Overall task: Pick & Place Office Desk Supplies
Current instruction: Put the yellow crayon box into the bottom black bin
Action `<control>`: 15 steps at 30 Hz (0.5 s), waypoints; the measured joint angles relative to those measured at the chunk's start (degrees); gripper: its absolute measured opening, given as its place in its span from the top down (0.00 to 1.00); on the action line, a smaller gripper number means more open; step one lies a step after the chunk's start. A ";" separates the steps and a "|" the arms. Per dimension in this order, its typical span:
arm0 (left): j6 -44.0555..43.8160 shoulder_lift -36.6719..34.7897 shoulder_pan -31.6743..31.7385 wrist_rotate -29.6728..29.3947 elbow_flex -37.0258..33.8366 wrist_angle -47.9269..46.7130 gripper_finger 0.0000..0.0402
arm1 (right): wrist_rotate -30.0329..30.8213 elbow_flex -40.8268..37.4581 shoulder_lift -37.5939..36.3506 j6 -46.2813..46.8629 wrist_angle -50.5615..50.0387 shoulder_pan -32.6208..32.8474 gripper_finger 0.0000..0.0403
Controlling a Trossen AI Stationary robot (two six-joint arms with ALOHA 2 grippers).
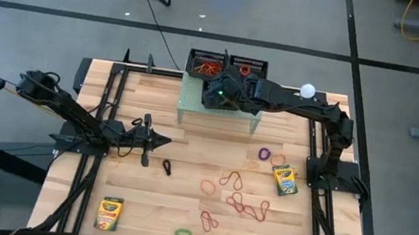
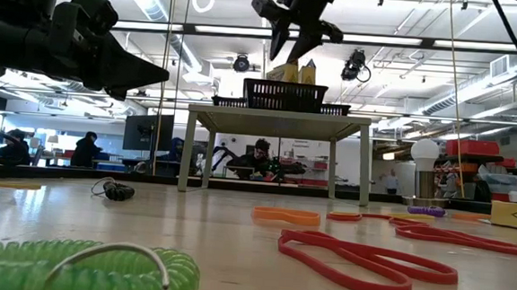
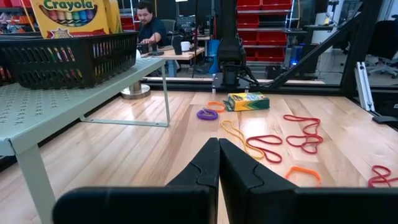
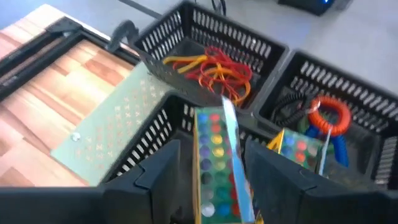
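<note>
Low view puts a coiled green rubber band (image 2: 71,268) closest on the wooden surface (image 2: 191,222), with red loops (image 2: 368,257) and an orange loop (image 2: 286,216) lying flat behind it, scattered loose and probably waiting to be gathered. In the high view one crayon box (image 1: 108,212) lies near the front edge and another (image 1: 285,179) near the right arm's base, both well apart from the trays. The left gripper (image 1: 159,139) hangs over bare wood left of centre, its fingers (image 3: 205,171) pressed together and empty, evidently waiting. Farther back stands the pale green riser (image 1: 219,109), which lifts the black mesh trays (image 1: 228,65) to sorting height. The right gripper (image 4: 208,168) hovers above them, fingers (image 4: 155,171) spread on either side of an upright crayon box (image 4: 214,162); whether they touch it I cannot tell, and it looks like a release into the tray. The rear tray (image 4: 205,43) holds red and orange bands (image 4: 211,71). The left wrist view reads "Crayola" on a box (image 3: 71,15) standing in a tray.
</note>
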 joint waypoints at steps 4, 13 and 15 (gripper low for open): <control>0.00 0.00 0.00 0.00 0.00 -0.28 0.98 | -1.42 1.14 -0.65 -4.67 0.88 -1.08 0.52; -0.01 0.00 0.02 -0.01 0.00 -0.42 0.98 | -13.04 1.42 -0.65 -10.88 0.76 -3.87 0.51; 0.01 0.00 0.02 -0.02 0.00 -0.42 0.98 | -13.39 1.47 -0.65 -12.81 0.80 -3.78 0.49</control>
